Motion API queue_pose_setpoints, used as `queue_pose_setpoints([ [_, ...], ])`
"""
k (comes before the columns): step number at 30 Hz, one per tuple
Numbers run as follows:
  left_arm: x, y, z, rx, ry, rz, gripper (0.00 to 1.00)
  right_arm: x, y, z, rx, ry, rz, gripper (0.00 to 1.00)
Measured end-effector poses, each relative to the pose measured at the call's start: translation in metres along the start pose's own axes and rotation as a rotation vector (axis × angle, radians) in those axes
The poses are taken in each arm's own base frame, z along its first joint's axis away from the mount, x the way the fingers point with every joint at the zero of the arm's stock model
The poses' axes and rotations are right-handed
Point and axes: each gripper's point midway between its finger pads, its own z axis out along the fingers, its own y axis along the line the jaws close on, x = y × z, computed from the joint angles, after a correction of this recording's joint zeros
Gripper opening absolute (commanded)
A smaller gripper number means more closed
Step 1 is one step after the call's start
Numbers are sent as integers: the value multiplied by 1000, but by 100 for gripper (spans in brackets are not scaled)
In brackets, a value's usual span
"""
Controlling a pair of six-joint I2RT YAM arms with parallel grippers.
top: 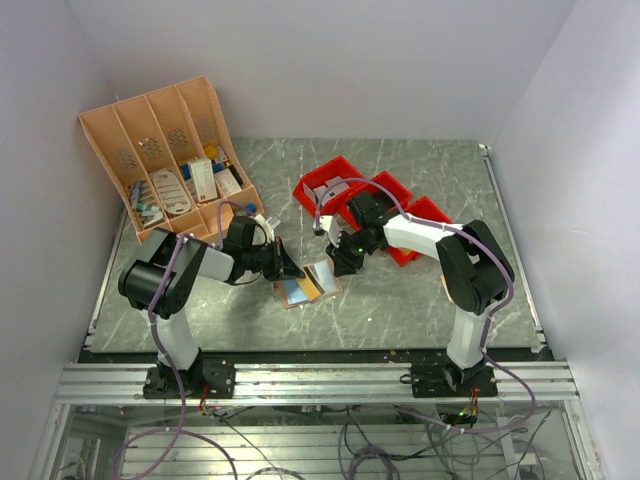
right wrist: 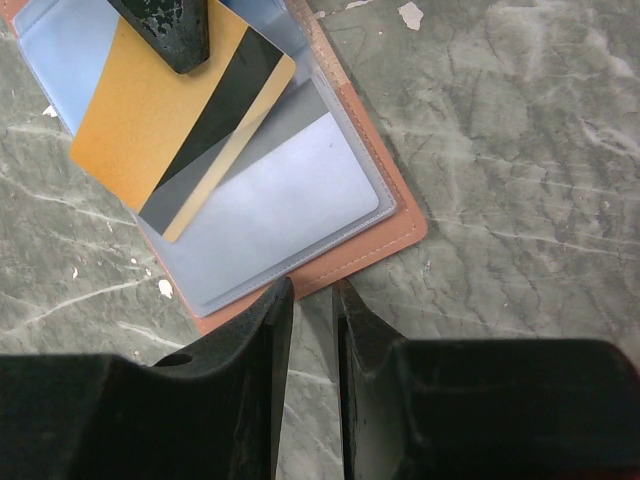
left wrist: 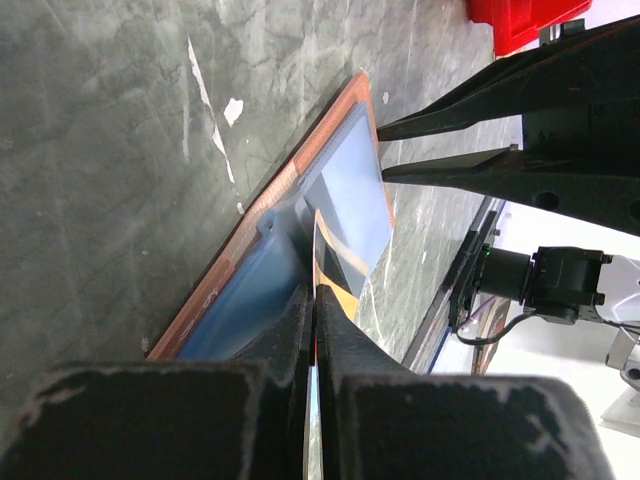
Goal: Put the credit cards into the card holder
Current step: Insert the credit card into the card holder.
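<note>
The card holder (top: 300, 292) lies open on the marble table, tan-brown outside (right wrist: 365, 245) with blue-grey pockets inside. My left gripper (left wrist: 316, 300) is shut on a gold credit card (right wrist: 165, 115) with a black stripe. The card is held on edge and slants down onto the holder's pocket (left wrist: 350, 190). Its lower corner lies against the pocket; I cannot tell whether it is inside. My right gripper (right wrist: 310, 290) stands narrowly open with nothing between its fingers, its tips at the holder's brown rim (left wrist: 330, 135) opposite the left one. In the top view, both grippers (top: 293, 268) (top: 335, 262) meet over the holder.
An orange-tan slotted organiser rack (top: 170, 150) with several items stands at the back left. Red bins (top: 375, 200) sit behind the right arm. Small white flecks (right wrist: 410, 14) lie on the marble.
</note>
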Motion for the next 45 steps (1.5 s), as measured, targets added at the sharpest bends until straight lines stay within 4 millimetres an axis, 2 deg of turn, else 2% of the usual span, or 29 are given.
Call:
queue_pose_setpoints([
  [16, 2, 5, 5, -43, 73, -102, 7, 0, 0, 0, 1, -1, 0, 22],
  [45, 5, 7, 1, -67, 113, -162, 7, -5, 1, 5, 26, 0, 14, 18],
])
